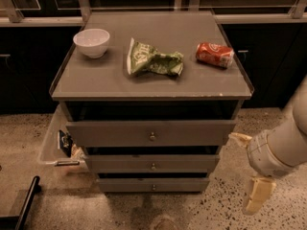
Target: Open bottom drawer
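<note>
A clear bin (48, 145) sits against the desk's (158, 87) left side. On top lie a white bowl (91, 42), a green bag (154, 61) and a red can (214, 55). The bottom drawer (153, 185) is the lowest of three grey fronts, just above the floor. The end effector (252, 176) hangs low to the right of the drawers, touching nothing; it is fully open.

Grey cabinet top (115, 83) carries 3 things, well apart: white bowl (91, 42) upright at left rear, crumpled green bag (153, 61) at centre, red can (214, 54) on its side at right. Gripper (253, 186) low right, over speckled floor (120, 210) — clear of cabinet.
</note>
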Robot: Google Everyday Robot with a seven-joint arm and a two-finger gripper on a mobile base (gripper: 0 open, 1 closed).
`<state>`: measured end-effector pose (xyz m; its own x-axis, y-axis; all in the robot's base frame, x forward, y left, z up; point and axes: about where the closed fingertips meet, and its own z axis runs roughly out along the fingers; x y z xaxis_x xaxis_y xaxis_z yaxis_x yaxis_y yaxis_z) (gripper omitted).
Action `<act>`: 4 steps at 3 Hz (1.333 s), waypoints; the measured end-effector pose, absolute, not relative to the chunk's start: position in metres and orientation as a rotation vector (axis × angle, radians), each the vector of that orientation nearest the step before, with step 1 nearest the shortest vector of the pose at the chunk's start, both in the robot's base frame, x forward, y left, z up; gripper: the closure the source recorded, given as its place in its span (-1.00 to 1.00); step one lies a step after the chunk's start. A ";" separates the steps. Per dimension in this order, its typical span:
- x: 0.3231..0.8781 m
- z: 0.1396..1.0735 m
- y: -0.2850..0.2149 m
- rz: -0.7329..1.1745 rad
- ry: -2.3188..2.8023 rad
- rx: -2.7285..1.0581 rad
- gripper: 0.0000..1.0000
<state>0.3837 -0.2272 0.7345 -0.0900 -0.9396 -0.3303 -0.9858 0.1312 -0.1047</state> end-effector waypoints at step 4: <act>0.420 0.664 -0.238 0.187 1.985 -1.901 -1.00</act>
<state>0.4204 -0.2382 0.6637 -0.0085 -0.9321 -0.3620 -0.9833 0.0736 -0.1663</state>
